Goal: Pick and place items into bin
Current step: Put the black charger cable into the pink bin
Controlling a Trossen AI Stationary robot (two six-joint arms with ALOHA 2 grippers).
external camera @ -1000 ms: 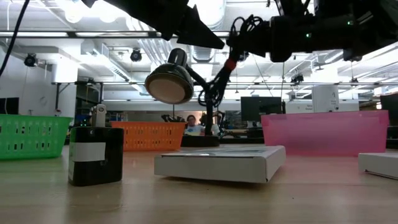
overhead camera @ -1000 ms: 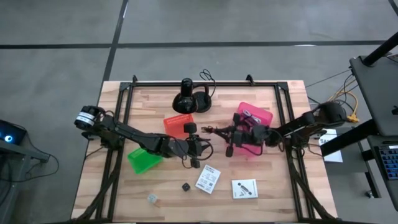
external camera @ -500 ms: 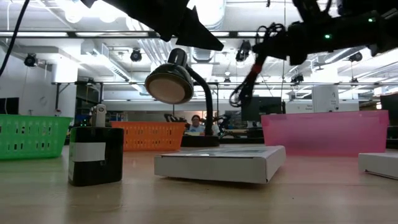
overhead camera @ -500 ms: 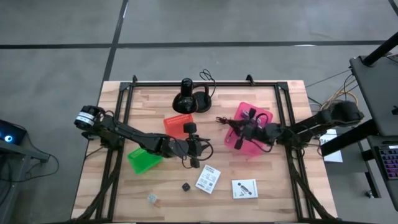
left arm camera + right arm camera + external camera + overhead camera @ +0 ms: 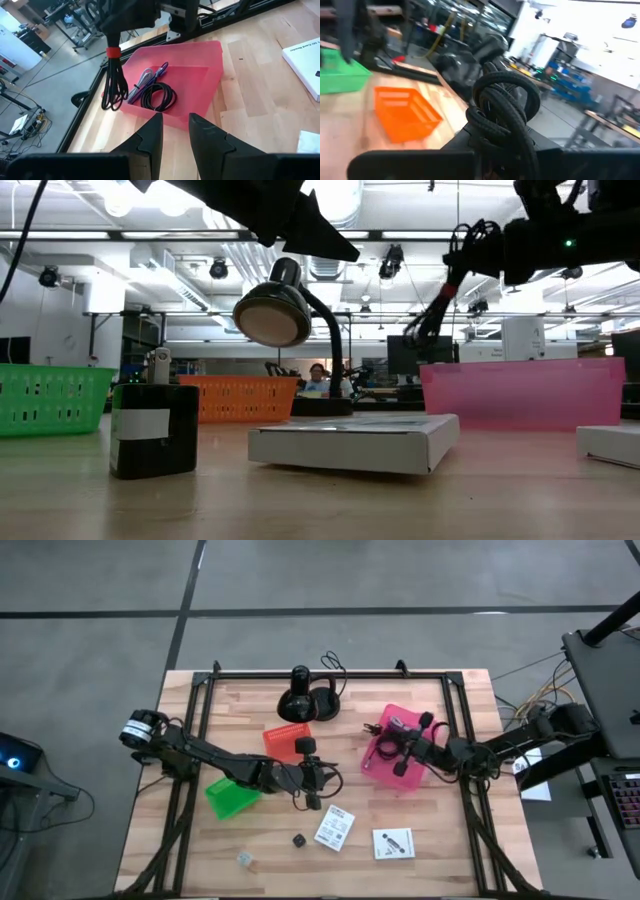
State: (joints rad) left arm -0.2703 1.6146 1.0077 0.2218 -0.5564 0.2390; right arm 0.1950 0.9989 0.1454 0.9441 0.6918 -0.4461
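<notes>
**Cable Bundle Hangs Over Pink Bin, Poised for the Drop**

Wooden slats of the worktable [image 5: 420, 830] carry three small baskets and a scatter of unsorted items under bright workshop lights. Over the pink bin [image 5: 423, 726], the right gripper [image 5: 404, 742] is clamped tight on a black cable bundle [image 5: 114, 82] tied with a red band, holding it by its top so the loops dangle clear above the bin's rim. That height appears chosen to let the bundle fall inside rather than snag on the wall. Already lying in the bin are a black coiled cable [image 5: 159, 96] and a purple strap [image 5: 148, 77], side by side on its floor.

Near mid-table, the left gripper [image 5: 312, 785] waits with its fingers [image 5: 150, 136] narrowly parted and nothing between them, aimed at the bin from the side and well out of the other arm's path.

Remaining on the wood nearer the front edge are two white printed boxes [image 5: 334, 827], a tiny black cube [image 5: 298, 840] and a small clear piece [image 5: 245, 859]. An orange basket [image 5: 283, 738] and a green basket [image 5: 230, 797] sit to the left, and a black lamp-like stand [image 5: 300, 700] keeps to the back.
</notes>
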